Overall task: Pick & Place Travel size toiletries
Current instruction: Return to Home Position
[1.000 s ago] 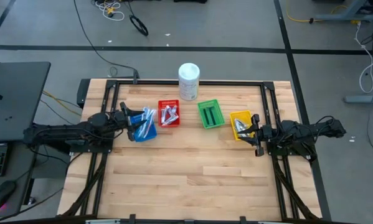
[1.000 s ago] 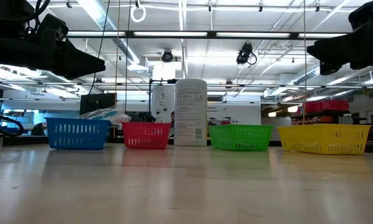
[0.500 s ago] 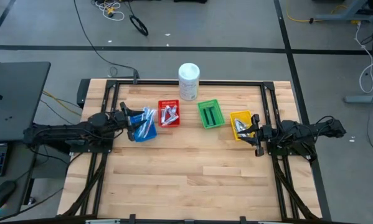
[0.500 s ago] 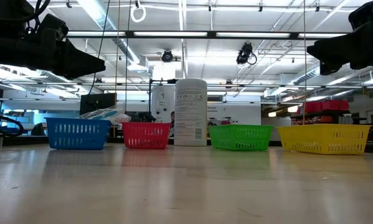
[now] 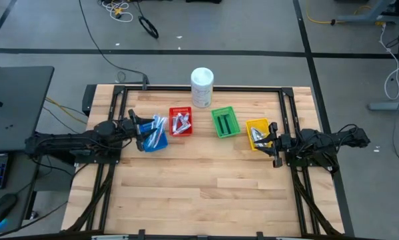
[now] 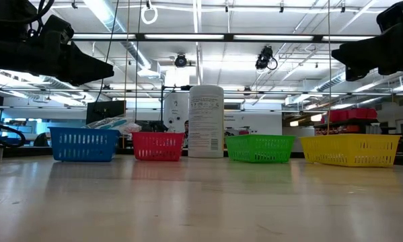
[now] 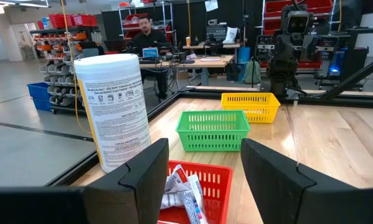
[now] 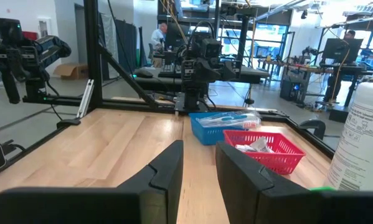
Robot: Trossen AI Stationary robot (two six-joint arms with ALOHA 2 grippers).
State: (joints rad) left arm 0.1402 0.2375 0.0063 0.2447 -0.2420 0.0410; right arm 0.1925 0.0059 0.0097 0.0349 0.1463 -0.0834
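Observation:
Four small baskets stand in a row on the table: blue (image 5: 154,135), red (image 5: 180,123), green (image 5: 224,123) and yellow (image 5: 257,133). Blue-white toothbrushes (image 5: 159,125) stick out of the blue basket, small tubes and sachets (image 7: 180,196) lie in the red one, and silvery items (image 5: 256,136) lie in the yellow one. My left gripper (image 5: 140,131) hovers open over the blue basket's left end, pointing right. My right gripper (image 5: 272,143) hovers open by the yellow basket's right side, pointing left. In the low view both hang well above the table.
A big white cylindrical tub (image 5: 202,87) stands behind the red and green baskets, near the far edge. The near half of the wooden table (image 5: 206,193) is bare. A black frame rail (image 5: 206,87) runs round the table. People sit at desks in the room beyond.

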